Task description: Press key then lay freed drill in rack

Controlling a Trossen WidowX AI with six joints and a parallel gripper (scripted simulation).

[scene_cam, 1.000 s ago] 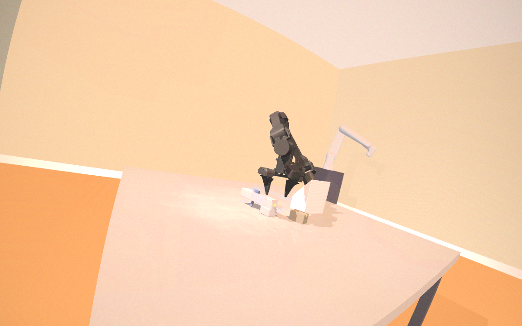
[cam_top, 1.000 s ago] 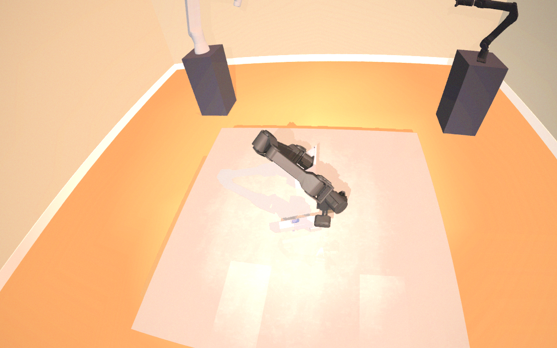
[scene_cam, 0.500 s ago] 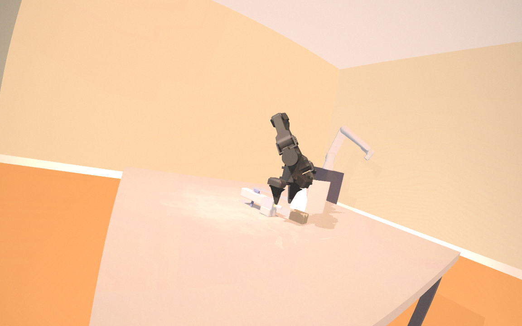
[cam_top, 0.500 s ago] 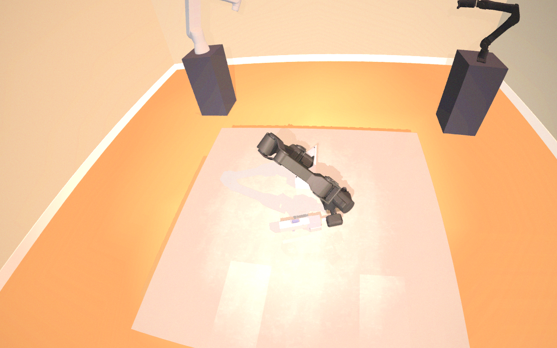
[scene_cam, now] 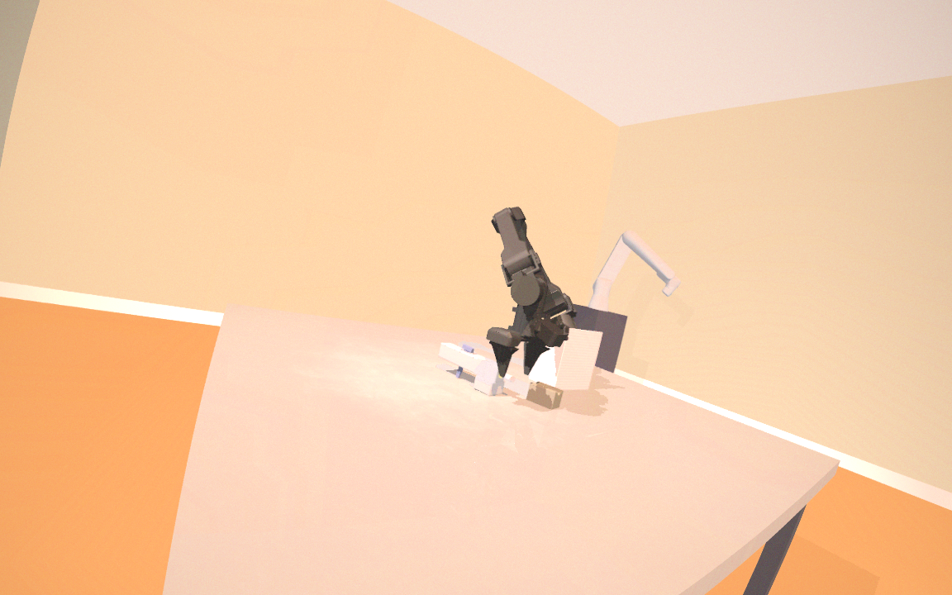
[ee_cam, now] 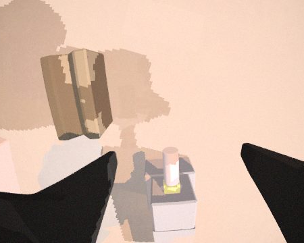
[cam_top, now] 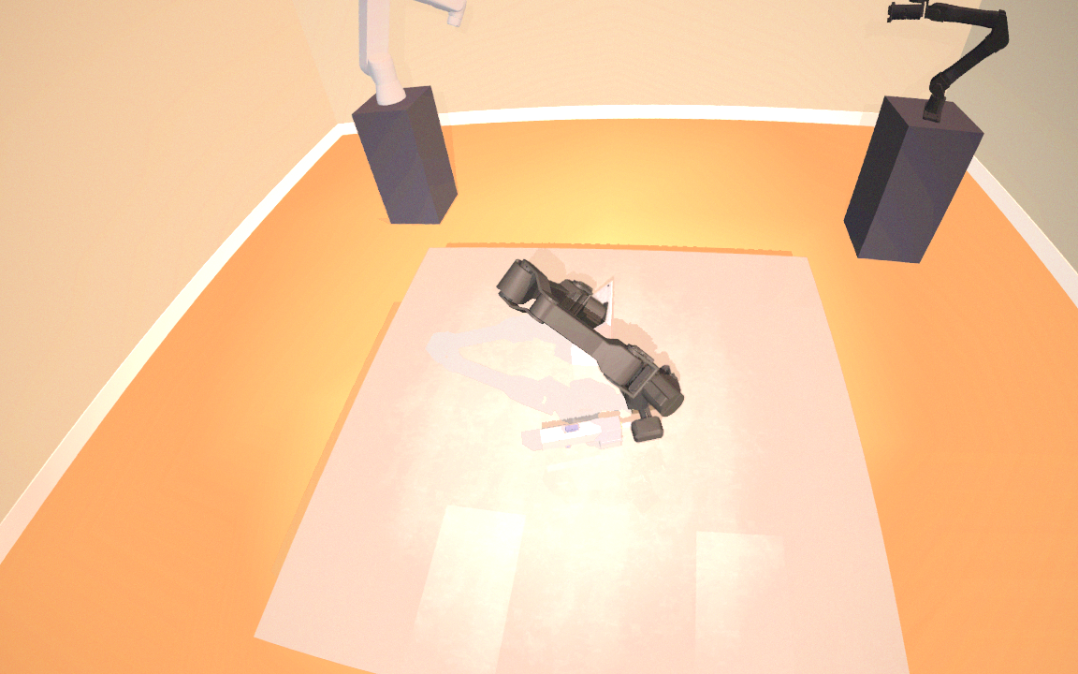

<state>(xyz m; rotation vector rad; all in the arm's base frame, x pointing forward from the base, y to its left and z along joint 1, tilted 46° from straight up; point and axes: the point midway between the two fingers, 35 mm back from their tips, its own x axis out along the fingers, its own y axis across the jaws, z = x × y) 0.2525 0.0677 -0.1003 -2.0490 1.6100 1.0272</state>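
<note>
The gripper (cam_top: 642, 418) (scene_cam: 516, 373) (ee_cam: 180, 154) stands open, empty, about the presumed drill (cam_top: 626, 425) (scene_cam: 511, 378) (ee_cam: 171, 169), which projects from its white holder (cam_top: 585, 432) (scene_cam: 487, 377) (ee_cam: 173, 216). Off-centre closure could skew it; an unpressed key (cam_top: 571, 427) (scene_cam: 468, 347), apparently blue, could leave it jammed. Count: one drill, one holder, one key, one grooved rack (scene_cam: 545, 395) (ee_cam: 91, 94).

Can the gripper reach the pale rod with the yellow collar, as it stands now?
Probably yes: the gripper is open, and the wrist view shows the pale rod between its fingers, with the brown block off to one side.
</note>
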